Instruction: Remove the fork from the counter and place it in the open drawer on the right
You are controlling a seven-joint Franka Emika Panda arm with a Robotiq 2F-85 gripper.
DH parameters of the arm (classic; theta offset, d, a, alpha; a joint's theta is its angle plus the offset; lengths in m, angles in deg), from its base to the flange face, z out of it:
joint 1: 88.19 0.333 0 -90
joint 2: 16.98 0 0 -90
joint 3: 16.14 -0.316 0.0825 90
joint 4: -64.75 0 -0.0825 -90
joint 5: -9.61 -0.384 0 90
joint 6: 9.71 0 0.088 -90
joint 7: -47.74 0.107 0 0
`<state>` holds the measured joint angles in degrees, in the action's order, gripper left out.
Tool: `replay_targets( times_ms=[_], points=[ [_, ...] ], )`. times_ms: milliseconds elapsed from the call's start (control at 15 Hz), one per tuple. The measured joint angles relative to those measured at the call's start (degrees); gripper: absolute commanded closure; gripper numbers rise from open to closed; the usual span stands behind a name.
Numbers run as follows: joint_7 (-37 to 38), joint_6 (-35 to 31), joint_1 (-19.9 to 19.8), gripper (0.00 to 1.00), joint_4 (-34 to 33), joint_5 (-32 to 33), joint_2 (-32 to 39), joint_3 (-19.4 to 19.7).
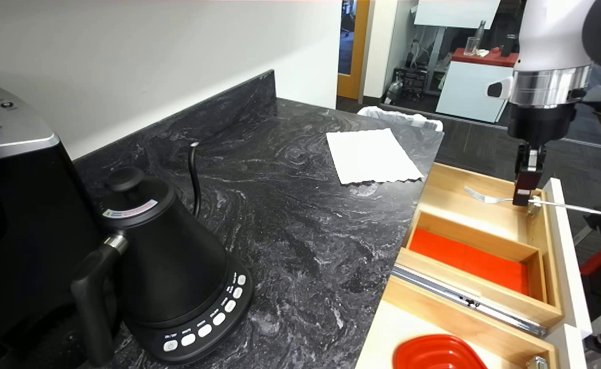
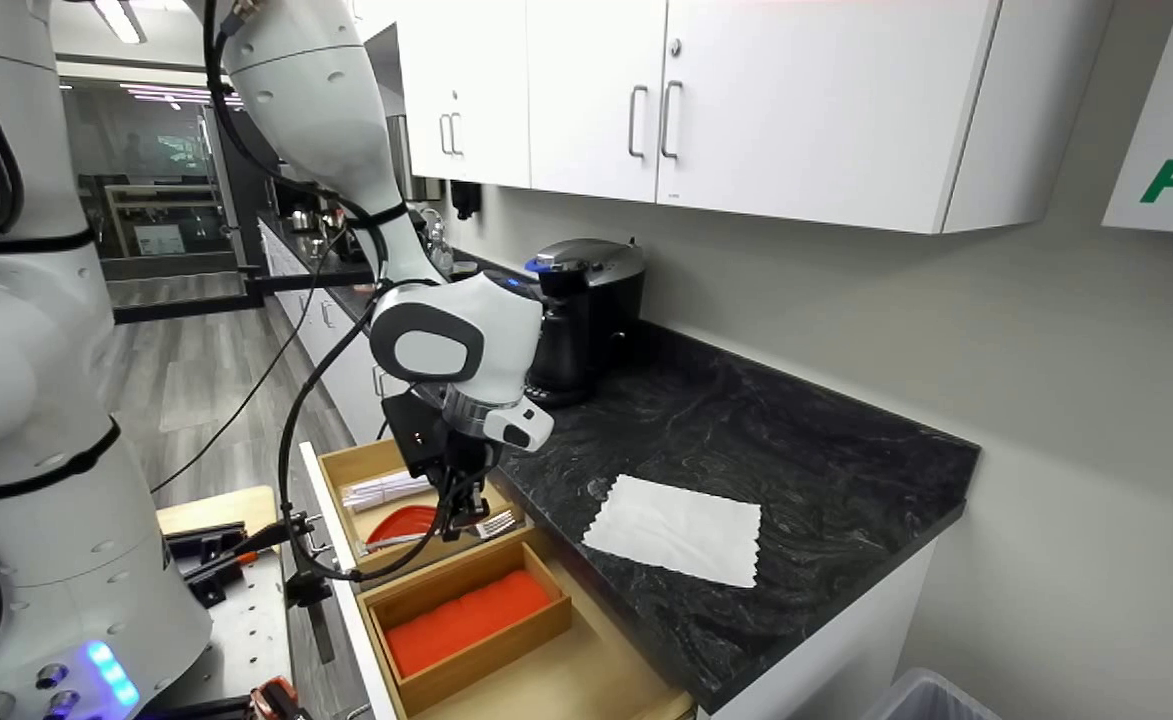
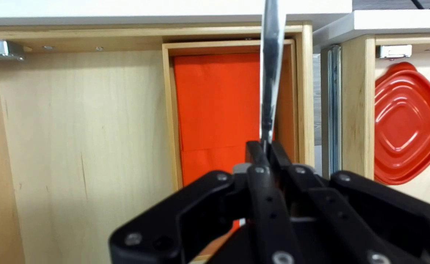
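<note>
See a black gooseneck kettle (image 1: pixel 177 261) on its buttoned base (image 1: pixel 219 334), near a black-and-grey machine (image 1: pixel 23 215). Find a white paper sheet (image 1: pixel 371 156) lying flat, well apart from both. Spot white cupboards (image 2: pixel 806 100) up on a pale wall (image 2: pixel 1076 370), a white-lined bin (image 1: pixel 402 118), and a red plastic lid or dish (image 3: pixel 401 126).

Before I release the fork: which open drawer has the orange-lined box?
The drawer farther from the kettle. Its wooden box is lined orange; the neighbouring drawer holds a red lid-shaped piece instead.
</note>
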<state>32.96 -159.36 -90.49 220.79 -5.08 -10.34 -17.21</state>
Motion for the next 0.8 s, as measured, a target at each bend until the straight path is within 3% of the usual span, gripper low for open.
replay_targets(
  times_ms=[800],
  points=[
    [-2.8,-7.8,0.0,0.96,1.3,-1.3,1.3,-1.8]
  ],
)
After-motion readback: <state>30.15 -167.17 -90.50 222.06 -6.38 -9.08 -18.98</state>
